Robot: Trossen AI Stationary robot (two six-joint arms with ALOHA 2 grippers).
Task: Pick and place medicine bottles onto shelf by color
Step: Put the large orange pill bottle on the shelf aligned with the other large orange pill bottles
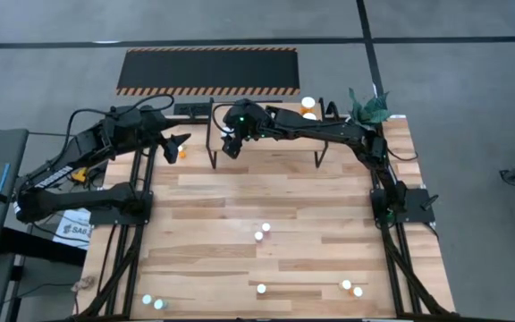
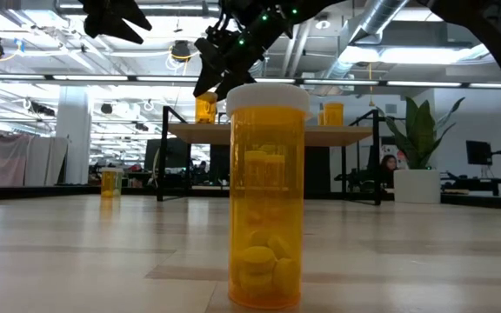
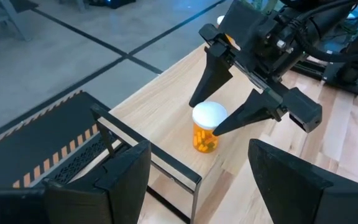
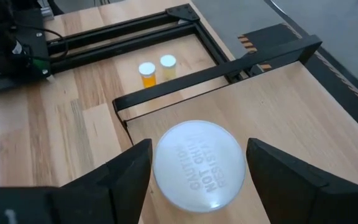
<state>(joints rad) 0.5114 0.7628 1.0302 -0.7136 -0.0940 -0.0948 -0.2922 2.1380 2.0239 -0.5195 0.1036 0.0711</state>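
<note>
I have the right tool (image 3: 229, 106) open, fingers straddling an orange bottle (image 3: 206, 127) standing at the shelf's (image 3: 166, 134) left end. My left tool (image 1: 179, 148) hangs open beside that end.

Both arms matte black, jointed, with black cables; right arm (image 1: 316, 128) shows a green light; fingers (image 3: 211, 71) wedge-shaped.
</note>
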